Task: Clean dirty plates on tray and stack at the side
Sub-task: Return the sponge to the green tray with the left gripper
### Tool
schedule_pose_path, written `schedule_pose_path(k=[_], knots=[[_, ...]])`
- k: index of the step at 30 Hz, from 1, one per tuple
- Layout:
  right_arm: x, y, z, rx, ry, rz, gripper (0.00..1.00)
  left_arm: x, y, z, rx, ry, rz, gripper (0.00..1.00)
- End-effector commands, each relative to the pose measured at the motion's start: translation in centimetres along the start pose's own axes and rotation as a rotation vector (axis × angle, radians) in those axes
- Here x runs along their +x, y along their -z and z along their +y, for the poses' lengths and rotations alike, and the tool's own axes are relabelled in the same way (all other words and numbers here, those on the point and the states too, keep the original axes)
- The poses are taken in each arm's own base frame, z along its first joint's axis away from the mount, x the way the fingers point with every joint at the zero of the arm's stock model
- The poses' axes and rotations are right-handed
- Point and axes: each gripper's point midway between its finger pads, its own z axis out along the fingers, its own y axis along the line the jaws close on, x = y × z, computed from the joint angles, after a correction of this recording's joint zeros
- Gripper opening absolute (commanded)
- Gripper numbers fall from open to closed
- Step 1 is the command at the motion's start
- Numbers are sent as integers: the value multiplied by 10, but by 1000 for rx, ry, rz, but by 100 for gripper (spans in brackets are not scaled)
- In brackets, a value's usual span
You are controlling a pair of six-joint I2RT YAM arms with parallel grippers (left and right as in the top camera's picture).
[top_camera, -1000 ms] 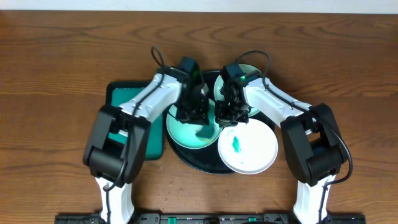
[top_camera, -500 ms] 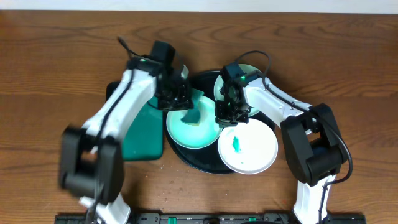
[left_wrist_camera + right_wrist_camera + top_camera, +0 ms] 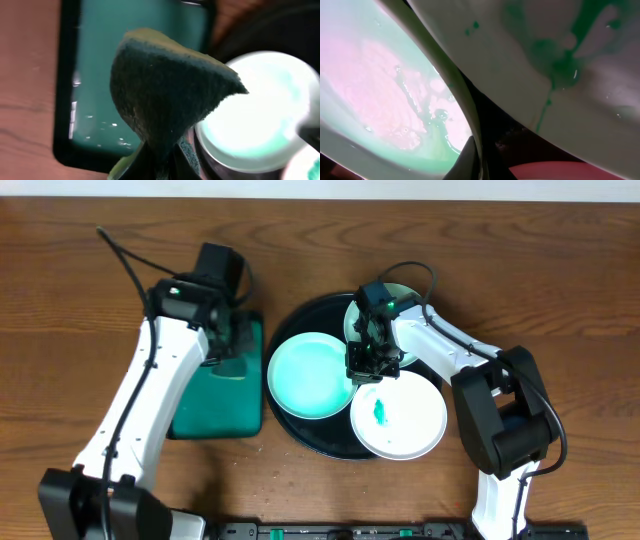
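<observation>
The nearest plate [image 3: 398,418], white, sits on the near right rim of the black tray [image 3: 300,432] and carries 1 teal smear near its middle. By my reading it is the next to be scrubbed.

Just beyond it, on the tray's left half, the mint plate [image 3: 308,375] looks free of smears from above, though the right wrist view shows a wet greenish film on it. The right gripper [image 3: 370,366] is closed tight at that plate's right edge, its rim running down between the fingers. That pinch should stay low and steady so the plate cannot skate.

A 3rd plate [image 3: 398,297] lies at the far side, half hidden under the right arm.

Far left, off the tray, the left gripper [image 3: 228,342] hangs above the green tray [image 3: 215,408], clamped on a dark sponge [image 3: 165,95] that fans out beyond the fingers. If the sponge is being freshened there, press it flat and briefly. Then bring it back low over the rim and wipe the smear from centre outward.
</observation>
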Motion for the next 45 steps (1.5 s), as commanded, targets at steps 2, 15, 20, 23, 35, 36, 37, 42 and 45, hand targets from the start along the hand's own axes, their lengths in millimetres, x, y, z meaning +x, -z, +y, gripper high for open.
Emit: schedule_pose_path(k=[2, 15, 20, 23, 35, 36, 37, 42, 45], knots=[[6, -13, -18, 72, -2, 24, 1, 0, -33, 36, -107, 90, 68, 7], [6, -13, -18, 72, -2, 24, 1, 32, -125, 42, -172, 94, 344, 7], [6, -13, -19, 72, -2, 24, 1, 41, -144, 43, -194, 87, 401, 8], [6, -13, -19, 72, -1, 24, 1, 42, -146, 43, -197, 86, 406, 14], [5, -13, -18, 70, 7, 20, 1, 23, -96, 40, -141, 100, 272, 80], [5, -13, -18, 68, 8, 18, 1, 19, -84, 40, -126, 103, 239, 80], [4, -13, -17, 66, 9, 16, 1, 17, -70, 40, -112, 109, 204, 80], [2, -13, -3, -11, 24, 17, 1, 9, -4, 40, -25, 125, 20, 81], [0, -11, 11, -81, 34, 18, 2, 11, 31, 43, 16, 132, -77, 81]])
